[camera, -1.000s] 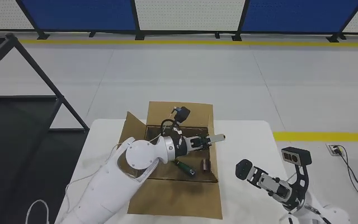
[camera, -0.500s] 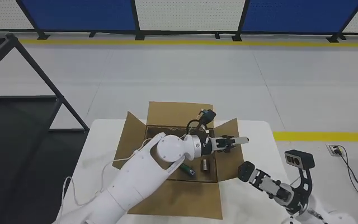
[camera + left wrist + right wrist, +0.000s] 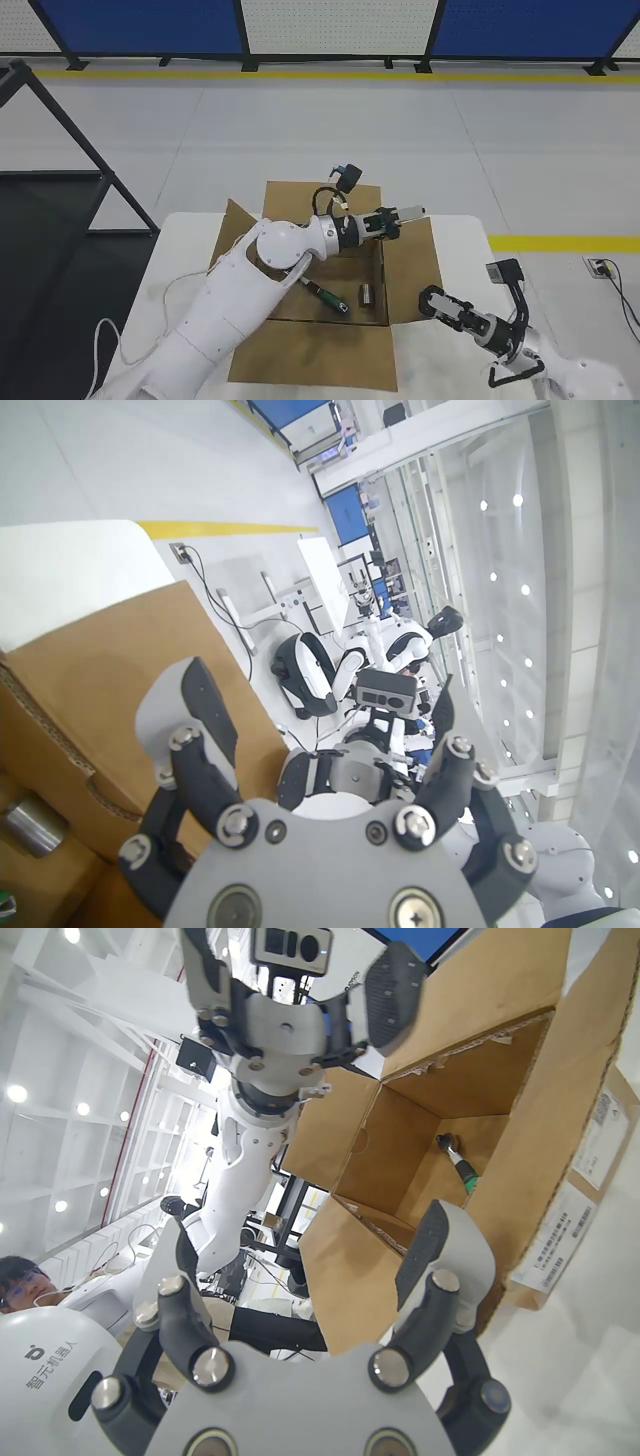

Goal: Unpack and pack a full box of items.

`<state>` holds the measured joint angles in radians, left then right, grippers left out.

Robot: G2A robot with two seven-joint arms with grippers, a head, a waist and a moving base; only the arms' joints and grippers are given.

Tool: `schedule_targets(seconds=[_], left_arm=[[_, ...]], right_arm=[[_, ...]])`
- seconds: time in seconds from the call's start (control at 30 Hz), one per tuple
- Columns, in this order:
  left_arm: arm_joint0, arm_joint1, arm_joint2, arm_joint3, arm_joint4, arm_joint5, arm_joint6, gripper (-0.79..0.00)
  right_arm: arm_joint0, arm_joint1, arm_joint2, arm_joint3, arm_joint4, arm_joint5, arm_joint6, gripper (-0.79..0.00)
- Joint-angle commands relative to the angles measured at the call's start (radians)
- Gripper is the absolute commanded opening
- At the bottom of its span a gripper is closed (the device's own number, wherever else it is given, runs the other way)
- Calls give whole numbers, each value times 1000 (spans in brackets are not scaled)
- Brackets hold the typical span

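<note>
The open cardboard box (image 3: 300, 205) sits in the middle of the white table (image 3: 180, 260). Inside lie a green-handled tool (image 3: 327, 298) (image 3: 462, 1165) and a small metal cylinder (image 3: 366, 293) (image 3: 32, 830). My left gripper (image 3: 403, 213) (image 3: 325, 710) hangs open and holds nothing, above the box's far right corner and its right flap (image 3: 410, 270) (image 3: 150, 640). My right gripper (image 3: 432, 301) (image 3: 310, 1258) is open too, well above the table just outside that flap, facing the box. The right wrist view has the left gripper (image 3: 300, 988) high above the box opening.
The near flap (image 3: 310, 355) lies flat toward me, and the left flap (image 3: 232, 240) is folded out. White labels (image 3: 575, 1208) are stuck on the right flap's outer face. Bare table lies right of the box. A black metal frame (image 3: 70, 140) stands at the left.
The left gripper swung from inside the box to the right, and the right flap folded outward. It then rose toward the far right corner. The right gripper came closer to the flap.
</note>
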<state>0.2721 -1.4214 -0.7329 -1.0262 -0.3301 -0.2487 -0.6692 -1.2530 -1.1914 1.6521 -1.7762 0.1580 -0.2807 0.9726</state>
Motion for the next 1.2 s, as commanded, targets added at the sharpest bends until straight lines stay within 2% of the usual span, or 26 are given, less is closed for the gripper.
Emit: schedule_targets(seconds=[0.0, 0.13, 0.2, 0.23, 0.27, 0.4, 0.5, 0.6, 0.77, 1.0, 1.1, 1.17], left_arm=[[30, 28, -65, -76, 49, 6, 0, 0], [135, 92, -214, -268, 183, 45, 8, 0], [238, 132, -337, -423, 258, 85, 3, 0], [271, 143, -373, -468, 274, 97, 1, 0], [337, 161, -446, -554, 297, 117, -5, 0], [514, 201, -648, -750, 329, 147, -15, 0], [634, 218, -776, -853, 337, 155, -3, 0], [735, 229, -886, -913, 321, 149, 12, 0], [871, 238, -1022, -968, 275, 128, 49, 0], [974, 245, -1144, -984, 172, 65, 63, 0], [1015, 247, -1199, -985, 142, 36, 74, 0], [1046, 248, -1239, -982, 115, 19, 83, 0]], right_arm=[[0, 3, 0, 2, -11, 12, -12, 0], [11, 7, -4, 18, -39, 44, -30, 0], [18, 11, -4, 34, -48, 58, -34, 0], [19, 12, -5, 39, -48, 61, -33, 0], [21, 14, -4, 48, -46, 64, -29, 0], [20, 19, -6, 64, -50, 71, -24, 0], [18, 23, -14, 70, -53, 74, -17, 0], [18, 26, -24, 79, -54, 77, -12, 0], [23, 29, -41, 81, -53, 77, -26, 0], [67, 29, -78, -11, -62, 50, -102, 0], [127, 27, -129, -40, -83, 61, -106, 0], [198, 27, -197, -46, -154, 83, -66, 0]])
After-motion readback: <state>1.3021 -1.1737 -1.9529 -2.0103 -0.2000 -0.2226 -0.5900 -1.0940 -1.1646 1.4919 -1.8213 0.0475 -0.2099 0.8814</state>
